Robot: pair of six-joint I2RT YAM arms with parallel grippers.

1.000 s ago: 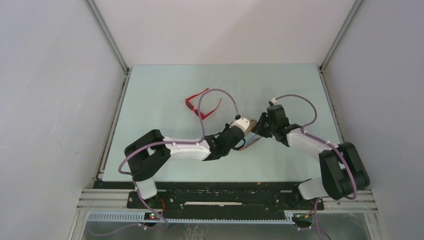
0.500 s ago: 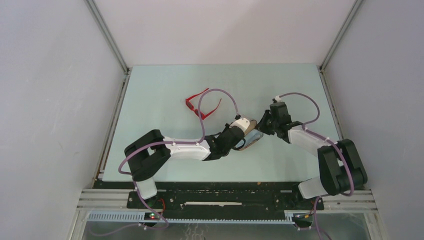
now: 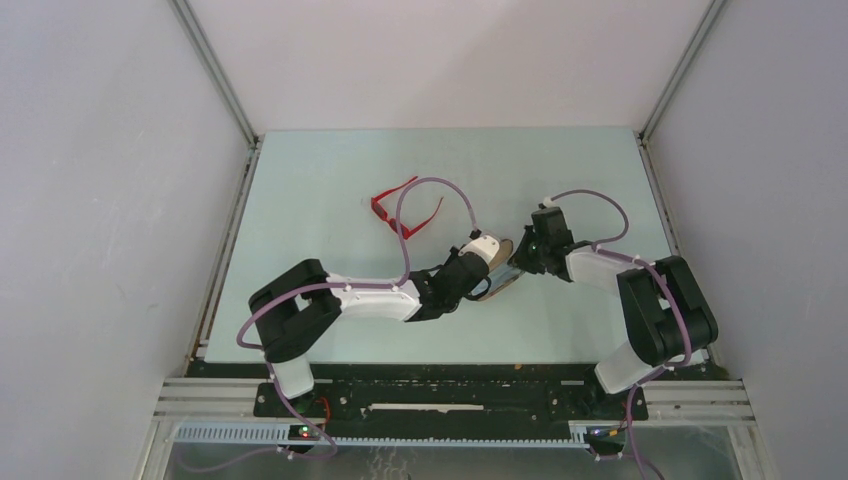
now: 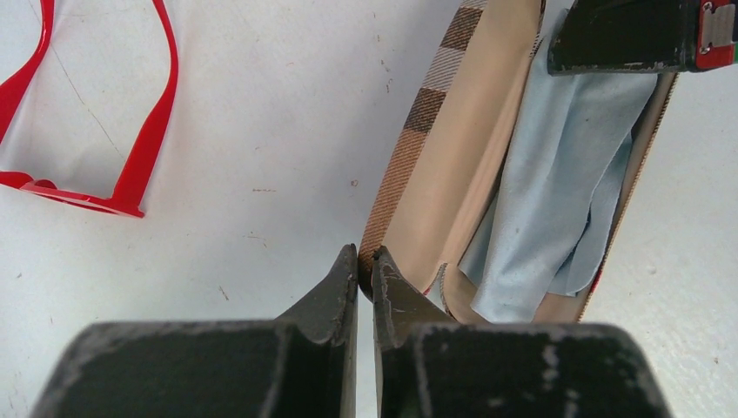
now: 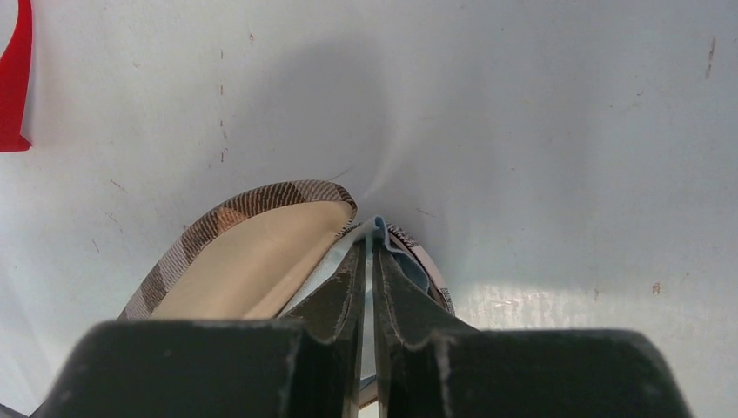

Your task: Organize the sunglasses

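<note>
White-walled bench (image 3: 330,180), mid-task: my left claw (image 4: 365,261) clenches the open plaid case (image 4: 452,131) by its rim while my right claw (image 5: 372,252) pinches the blue cloth (image 4: 566,192) inside. Unfolded, the red sunglasses (image 3: 385,213) lie apart, toward the far-left corner. Next, I judge: clear the cloth, then fetch them.

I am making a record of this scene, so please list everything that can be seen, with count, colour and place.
sunglasses: 1, red, arms unfolded, on the table left of the case
case: 1, brown plaid with beige lining, open, mid-table between both tools
cloth: 1, pale blue, lying inside the case
table: 1, pale, under everything
left tool: 1, black, shut on the case's rim
right tool: 1, black, shut on the cloth's edge at the case's other end
</note>
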